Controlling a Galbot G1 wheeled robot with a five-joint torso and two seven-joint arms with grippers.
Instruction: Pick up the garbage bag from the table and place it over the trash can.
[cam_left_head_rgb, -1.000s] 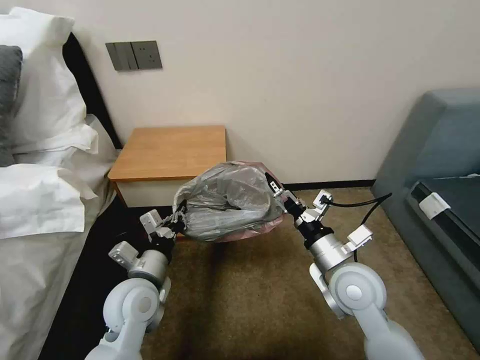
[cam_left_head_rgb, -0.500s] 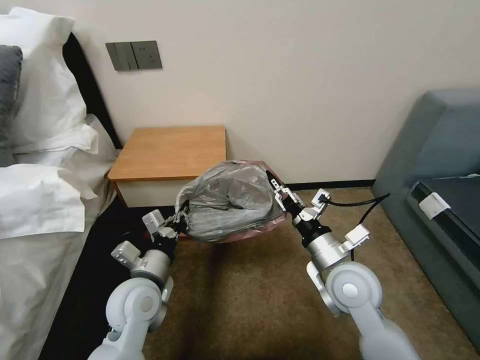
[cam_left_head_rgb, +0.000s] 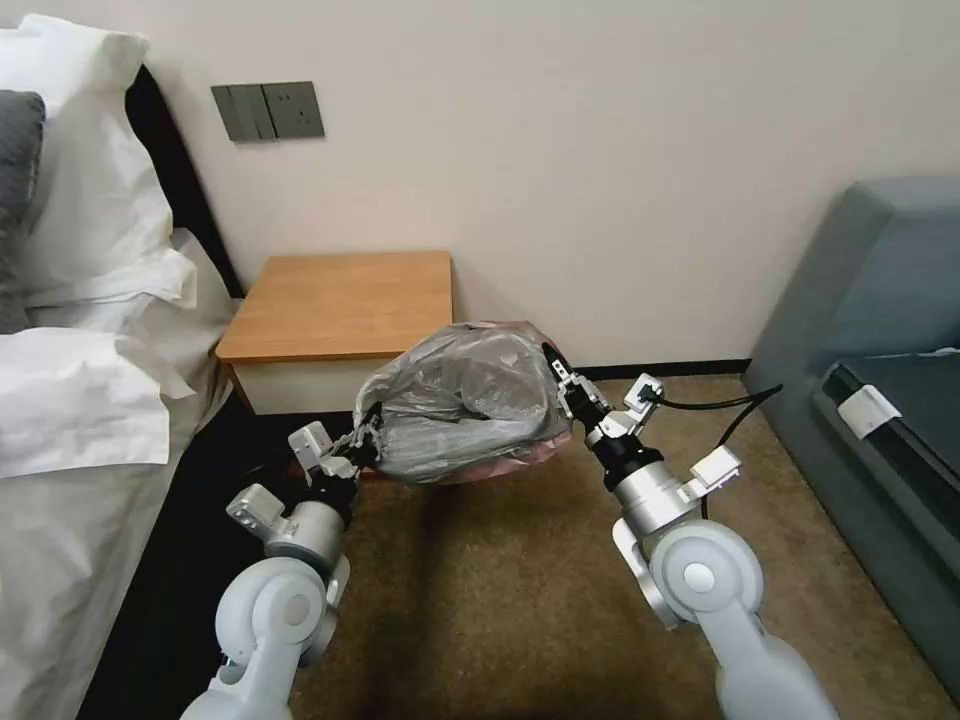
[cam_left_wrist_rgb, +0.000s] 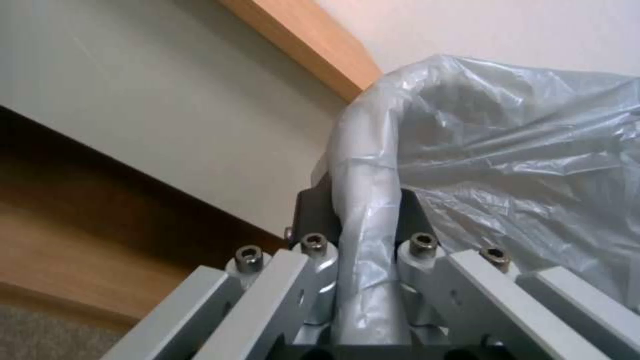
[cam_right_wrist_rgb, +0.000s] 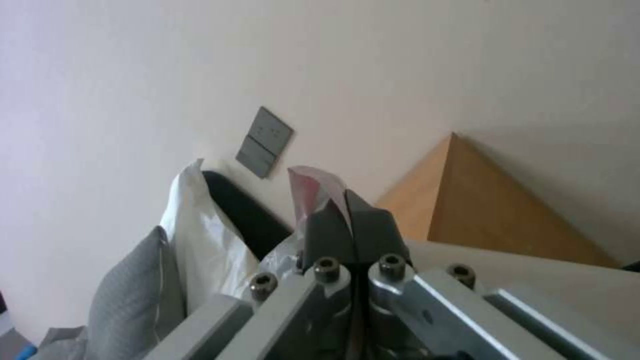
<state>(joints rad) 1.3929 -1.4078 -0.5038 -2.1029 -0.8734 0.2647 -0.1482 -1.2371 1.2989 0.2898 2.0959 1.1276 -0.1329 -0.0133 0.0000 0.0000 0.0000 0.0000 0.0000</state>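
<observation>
The garbage bag (cam_left_head_rgb: 460, 400), grey wrinkly film with a pinkish edge, is draped over the trash can, which my left gripper holds up just in front of the table (cam_left_head_rgb: 340, 300). My left gripper (cam_left_head_rgb: 362, 440) is shut on the trash can's rim through the bag, and the left wrist view shows the bag (cam_left_wrist_rgb: 507, 150) running between the left gripper (cam_left_wrist_rgb: 367, 210) jaws. My right gripper (cam_left_head_rgb: 557, 375) is shut on the bag's right edge. In the right wrist view a pink strip of the bag (cam_right_wrist_rgb: 310, 182) sticks out of the closed right gripper (cam_right_wrist_rgb: 348, 215). The trash can is hidden.
A bed with white pillows (cam_left_head_rgb: 80, 330) lies close on the left. A grey sofa (cam_left_head_rgb: 880, 330) stands on the right. The wall (cam_left_head_rgb: 600, 150) rises just behind the table. Brown carpet (cam_left_head_rgb: 500, 580) lies open between my arms.
Both arms have shifted slightly to the right, carrying the bag and the trash can with them. The left grip is unchanged; the right gripper has closed.
</observation>
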